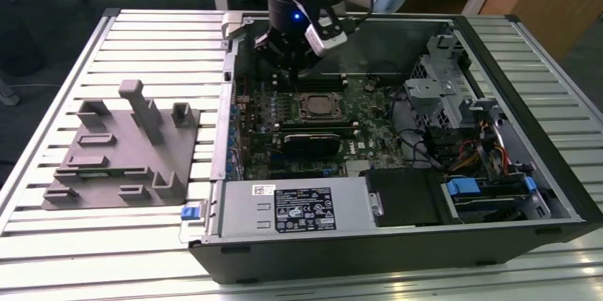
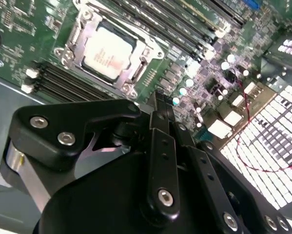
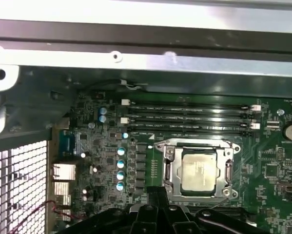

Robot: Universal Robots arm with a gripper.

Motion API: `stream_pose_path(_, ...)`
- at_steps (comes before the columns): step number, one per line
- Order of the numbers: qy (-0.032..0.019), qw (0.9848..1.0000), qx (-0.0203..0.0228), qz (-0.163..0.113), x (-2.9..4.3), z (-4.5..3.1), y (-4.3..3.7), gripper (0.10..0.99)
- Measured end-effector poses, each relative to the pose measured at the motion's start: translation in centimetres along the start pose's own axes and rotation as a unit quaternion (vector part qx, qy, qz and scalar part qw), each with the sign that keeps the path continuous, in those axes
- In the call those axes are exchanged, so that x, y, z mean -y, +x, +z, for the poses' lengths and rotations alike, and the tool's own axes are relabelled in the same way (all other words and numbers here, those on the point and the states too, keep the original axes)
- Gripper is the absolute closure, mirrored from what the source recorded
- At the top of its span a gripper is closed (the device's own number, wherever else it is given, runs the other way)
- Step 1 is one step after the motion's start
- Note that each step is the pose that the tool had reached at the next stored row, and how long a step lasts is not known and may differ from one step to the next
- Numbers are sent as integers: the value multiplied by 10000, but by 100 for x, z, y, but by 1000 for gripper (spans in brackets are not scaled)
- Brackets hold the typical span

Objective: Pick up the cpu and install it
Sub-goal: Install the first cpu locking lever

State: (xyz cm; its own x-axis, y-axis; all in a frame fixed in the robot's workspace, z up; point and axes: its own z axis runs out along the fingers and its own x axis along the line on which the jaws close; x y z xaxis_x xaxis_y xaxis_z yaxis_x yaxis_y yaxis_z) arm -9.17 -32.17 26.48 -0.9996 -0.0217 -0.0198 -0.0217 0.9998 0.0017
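Wrist views close over motherboard

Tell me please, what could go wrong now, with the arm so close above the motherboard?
1. The cpu already lies in its socket frame; a downward push from the end effector could press it unevenly.
2. The end effector hangs low inside the computer case, beside the memory slots and small capacitors; a sideways drift might strike them.

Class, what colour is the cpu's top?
Pale silver; the cpu shows best in the first wrist view.
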Motion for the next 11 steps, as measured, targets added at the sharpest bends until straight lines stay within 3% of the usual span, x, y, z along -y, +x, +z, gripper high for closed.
stream_pose_path(5,0,10000,3,-2,-47,17,69,980)
stream_pose_path(11,0,10000,4,-2,-159,40,112,980)
